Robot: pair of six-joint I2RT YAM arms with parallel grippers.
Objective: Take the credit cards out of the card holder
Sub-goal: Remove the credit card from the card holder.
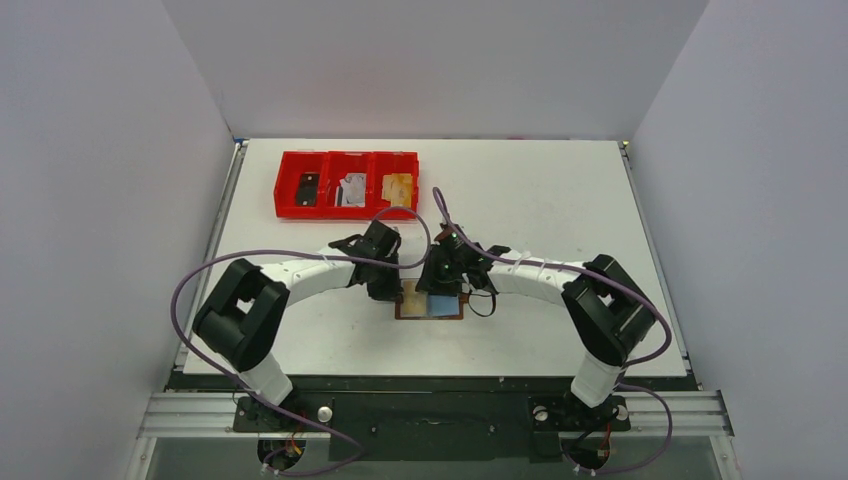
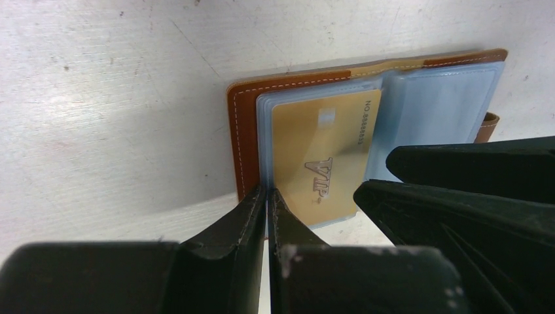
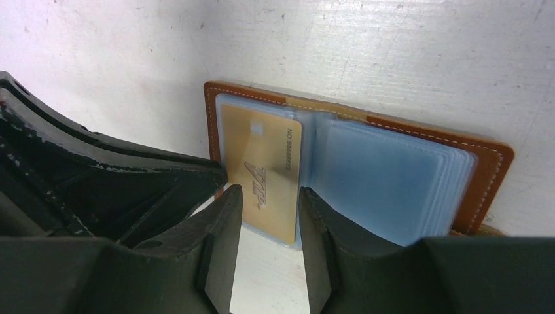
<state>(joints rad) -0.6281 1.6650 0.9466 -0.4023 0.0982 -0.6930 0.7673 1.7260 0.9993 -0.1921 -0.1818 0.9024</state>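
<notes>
The left arm (image 1: 300,275) and the right arm (image 1: 540,280) bend inward from the lower corners of the overhead view. They nearly meet at the centre of the frame, wrists tipped downward. The left claw (image 2: 268,204) has its fingers pressed together, with only a thin seam between them. The right claw (image 3: 269,210) holds its fingers parted.

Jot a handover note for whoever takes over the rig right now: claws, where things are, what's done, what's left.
Left claw: shut, tips at the left edge of the open card holder; pinch unclear.
Right claw: open, straddling the gold card, which sits in its sleeve.
Done: red tray, far left, holds items, likely cards.
Left: pull the gold card, check the other sleeves.
</notes>
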